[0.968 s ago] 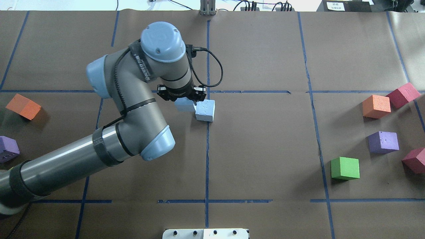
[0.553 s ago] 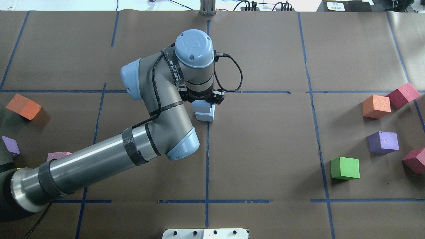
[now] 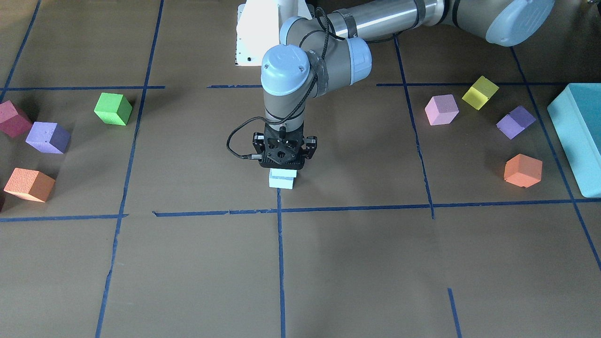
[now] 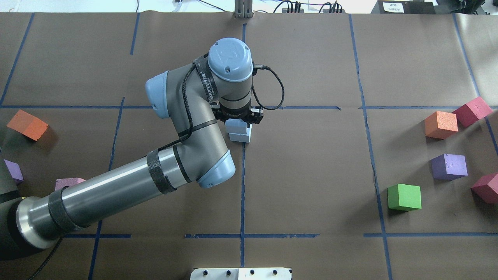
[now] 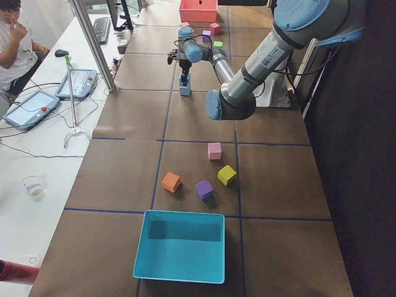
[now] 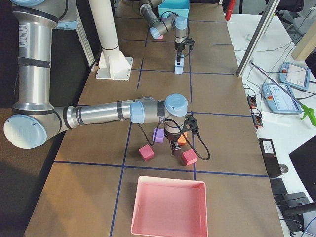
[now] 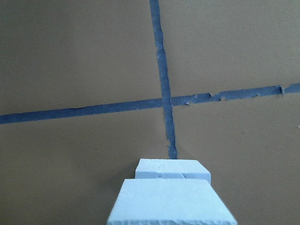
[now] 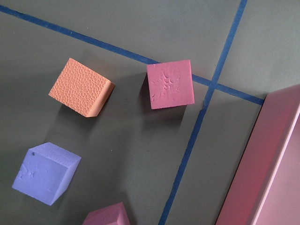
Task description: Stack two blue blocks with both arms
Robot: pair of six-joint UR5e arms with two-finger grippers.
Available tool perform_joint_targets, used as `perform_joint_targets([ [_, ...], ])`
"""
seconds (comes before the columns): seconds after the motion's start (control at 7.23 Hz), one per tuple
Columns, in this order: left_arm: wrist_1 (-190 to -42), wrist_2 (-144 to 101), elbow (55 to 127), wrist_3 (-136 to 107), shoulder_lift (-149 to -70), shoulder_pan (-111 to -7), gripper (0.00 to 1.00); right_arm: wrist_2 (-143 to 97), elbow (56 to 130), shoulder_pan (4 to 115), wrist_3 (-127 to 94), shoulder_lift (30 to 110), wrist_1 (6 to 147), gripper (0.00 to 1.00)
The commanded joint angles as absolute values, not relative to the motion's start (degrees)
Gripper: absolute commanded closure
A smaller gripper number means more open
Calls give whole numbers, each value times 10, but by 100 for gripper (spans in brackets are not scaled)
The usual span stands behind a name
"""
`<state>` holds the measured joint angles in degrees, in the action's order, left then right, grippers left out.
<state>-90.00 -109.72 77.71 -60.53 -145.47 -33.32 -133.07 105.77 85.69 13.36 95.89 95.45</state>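
My left gripper is opening to release one pale blue block directly over the second blue block, which lies on the table at the centre tape cross. In the overhead view the upper block covers most of the lower one. The left wrist view shows the upper block near and the lower block just beyond it. I cannot tell whether they touch. My right gripper shows only in the exterior right view, above some cubes; I cannot tell its state.
Green, purple, orange and red cubes lie on the right. An orange cube lies on the left. A teal box and a pink tray stand at the table's ends.
My left arm has swung right with the blue block, from beside the other blue block to directly over it. In the last half second it barely moved.
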Motion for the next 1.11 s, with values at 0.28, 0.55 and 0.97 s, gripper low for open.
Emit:
perform_joint_targets([
  [0.28,-895,-1116,795,-611,-1461,-350,0,-1332,1057,857,134,959,954,0],
  [0.55,-883,-1197,851,-566,-1401,-418,0,-1332,1056,857,134,959,955,0],
  [0.97,-837,-1271,982,-226,-1180,-586,0,-1332,1051,857,134,962,955,0],
])
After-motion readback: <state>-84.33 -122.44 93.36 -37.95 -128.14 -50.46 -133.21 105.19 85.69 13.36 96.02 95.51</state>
